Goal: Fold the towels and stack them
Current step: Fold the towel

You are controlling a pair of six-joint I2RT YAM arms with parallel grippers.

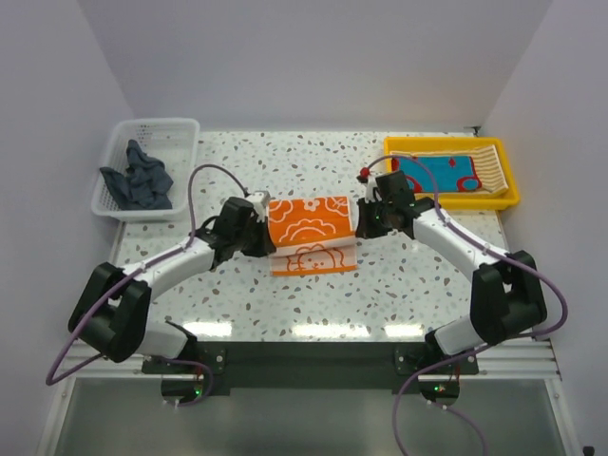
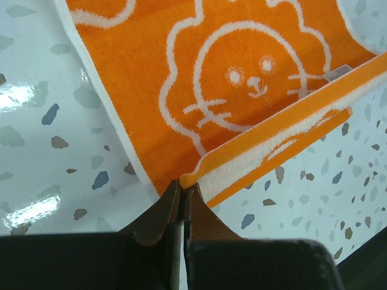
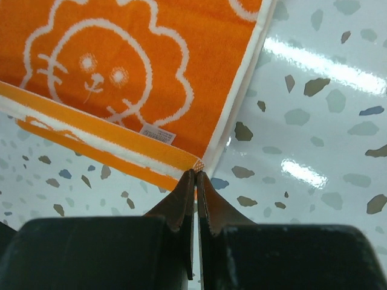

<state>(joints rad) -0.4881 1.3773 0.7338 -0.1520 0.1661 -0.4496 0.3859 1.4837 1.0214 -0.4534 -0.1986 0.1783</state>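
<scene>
Both the left arm [image 1: 166, 269] and the right arm [image 1: 456, 242] have smooth white shells along the links and bulky black housings at the joints. The housings are largest at the ends farthest from the grippers. The left gripper [image 2: 183, 183] and right gripper [image 3: 196, 174] are black and blocky, each with two thin brown fingers [image 2: 160, 211] that taper to a point. A lilac-grey left cable [image 1: 192, 199] arcs back from behind the left gripper. A matching right cable [image 1: 565, 304] loops round the right arm's far end. A small red part [image 1: 364, 174] sits just behind the right gripper. Green lights [image 1: 197, 389] glow at the bases.
</scene>
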